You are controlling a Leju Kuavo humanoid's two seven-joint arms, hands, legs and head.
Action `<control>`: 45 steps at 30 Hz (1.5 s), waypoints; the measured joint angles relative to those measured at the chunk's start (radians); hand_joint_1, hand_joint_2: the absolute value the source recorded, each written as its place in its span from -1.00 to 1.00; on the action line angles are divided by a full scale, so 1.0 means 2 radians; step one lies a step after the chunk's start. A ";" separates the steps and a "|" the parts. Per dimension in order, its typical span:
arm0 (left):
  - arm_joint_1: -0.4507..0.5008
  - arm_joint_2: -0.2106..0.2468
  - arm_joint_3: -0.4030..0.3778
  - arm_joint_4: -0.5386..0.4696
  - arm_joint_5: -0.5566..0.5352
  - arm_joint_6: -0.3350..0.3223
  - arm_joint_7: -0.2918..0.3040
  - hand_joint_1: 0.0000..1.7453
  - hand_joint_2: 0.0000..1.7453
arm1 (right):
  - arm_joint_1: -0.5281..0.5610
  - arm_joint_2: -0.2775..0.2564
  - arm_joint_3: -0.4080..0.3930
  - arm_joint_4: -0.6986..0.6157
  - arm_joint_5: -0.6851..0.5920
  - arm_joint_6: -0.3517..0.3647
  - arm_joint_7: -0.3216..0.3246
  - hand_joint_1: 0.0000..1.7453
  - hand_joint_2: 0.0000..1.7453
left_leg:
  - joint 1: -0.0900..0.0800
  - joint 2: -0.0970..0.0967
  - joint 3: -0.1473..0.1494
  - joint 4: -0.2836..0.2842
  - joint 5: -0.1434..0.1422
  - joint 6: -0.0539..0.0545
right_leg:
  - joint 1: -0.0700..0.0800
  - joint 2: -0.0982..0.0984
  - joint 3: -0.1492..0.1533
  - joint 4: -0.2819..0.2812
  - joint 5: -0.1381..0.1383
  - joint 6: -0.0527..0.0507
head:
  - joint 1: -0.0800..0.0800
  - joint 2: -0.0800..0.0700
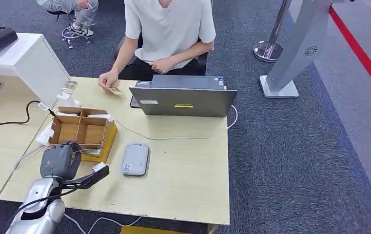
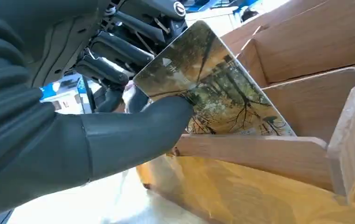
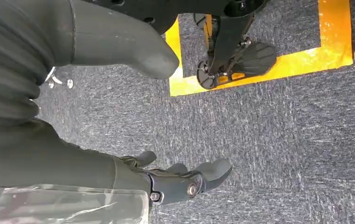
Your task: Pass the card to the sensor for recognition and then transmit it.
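My left hand (image 2: 73, 126) pinches the card (image 2: 212, 88) at the wooden box (image 1: 83, 131); still the pickup step, I judge. Next: carry it over to the reader (image 1: 135, 159).

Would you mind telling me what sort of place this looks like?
Probably an office reception or check-in desk: a seated person behind a laptop, a grey card reader on the table, and a stanchion base on carpet.

Left hand (image 2: 96, 121) pinching, right hand (image 3: 133, 116) open
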 joint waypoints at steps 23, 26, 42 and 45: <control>0.030 -0.005 -0.035 -0.178 0.006 0.036 -0.026 1.00 1.00 | 0.001 0.000 -0.009 0.000 -0.007 -0.010 -0.001 -1.00 1.00 | 0.000 0.000 0.000 0.000 0.000 0.000 | 0.000 0.000 0.000 0.000 0.000 0.000 | 0.000 0.000; 0.020 -0.004 -0.044 -0.209 0.003 0.036 -0.022 1.00 1.00 | 0.001 0.000 -0.011 0.000 -0.003 -0.010 -0.001 -1.00 1.00 | 0.000 0.000 0.000 0.000 0.000 0.000 | 0.000 0.000 0.000 0.000 0.000 0.000 | 0.000 0.000; -0.230 0.040 -0.062 0.028 -0.079 0.027 0.005 1.00 1.00 | -0.008 0.000 0.004 0.000 0.044 0.004 0.013 -1.00 1.00 | 0.001 0.000 0.000 0.000 0.003 -0.002 | 0.001 0.001 -0.001 0.000 0.003 -0.001 | 0.000 0.000; -0.243 0.039 -0.065 0.053 -0.078 0.027 0.005 1.00 1.00 | -0.007 0.000 0.008 0.000 0.048 0.006 0.016 -1.00 1.00 | 0.001 0.003 -0.001 0.000 0.003 -0.002 | 0.001 0.004 -0.002 0.001 0.003 -0.001 | 0.000 0.000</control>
